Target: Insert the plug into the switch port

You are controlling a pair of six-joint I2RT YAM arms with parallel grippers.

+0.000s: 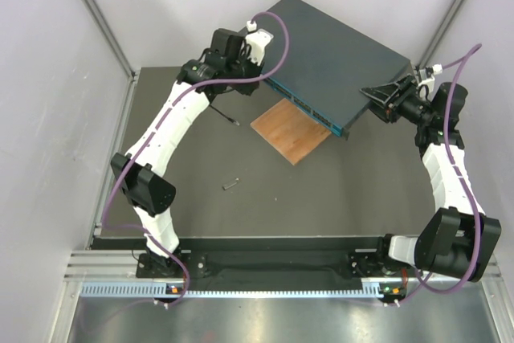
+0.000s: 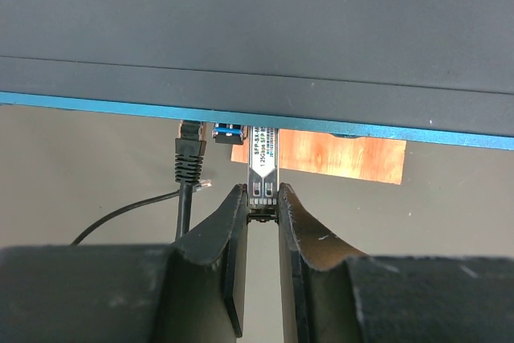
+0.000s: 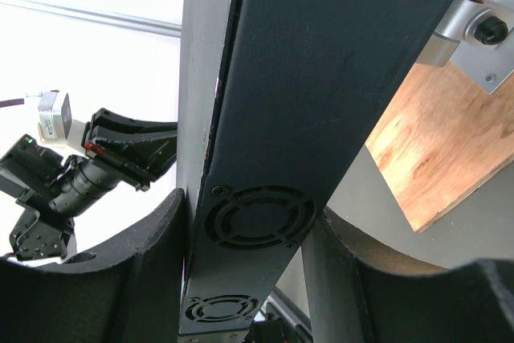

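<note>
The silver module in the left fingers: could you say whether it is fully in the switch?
Not fully: the silver module shows its labelled body outside the switch.

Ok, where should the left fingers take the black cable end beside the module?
Probably the ribbed black boot, pinched across its sides, approaching from the front of the switch in line with the cable. It looks stiff and points at that front; the thin cable would flex. The left gripper must first release the silver module.

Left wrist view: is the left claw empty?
No, the left claw pinches a small silver labelled module close to the teal front edge of the switch.
</note>
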